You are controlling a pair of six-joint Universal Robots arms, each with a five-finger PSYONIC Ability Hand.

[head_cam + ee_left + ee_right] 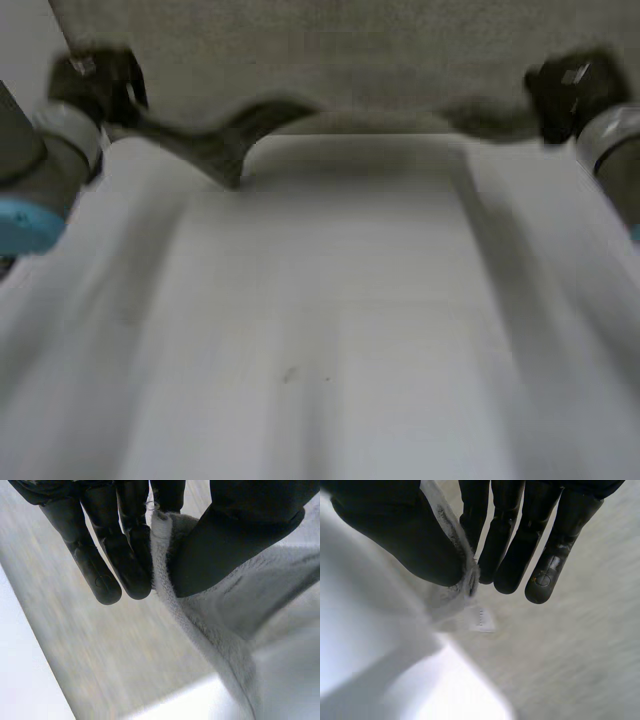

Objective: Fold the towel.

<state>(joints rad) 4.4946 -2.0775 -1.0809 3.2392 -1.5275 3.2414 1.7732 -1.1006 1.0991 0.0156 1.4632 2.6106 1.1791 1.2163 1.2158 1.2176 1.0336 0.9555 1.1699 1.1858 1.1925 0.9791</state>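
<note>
A grey-beige towel [330, 60] hangs stretched between my two hands above the white table [330, 300], its near edge sagging in a wavy fold at the middle. My left hand [95, 85] holds the towel's left corner. In the left wrist view its fingers [125, 565] and thumb pinch the towel's thick edge [210, 615]. My right hand [565, 90] holds the right corner. In the right wrist view the thumb [405, 535] presses the towel corner [457, 592] against the straight fingers, and a small white label [482, 619] hangs just below the pinch.
Mostly grey background [20, 680] lies beyond the cloth on the left hand's side. Blurred grey background shows past the right hand's fingertips. Both forearms flank the table's far part in the head view.
</note>
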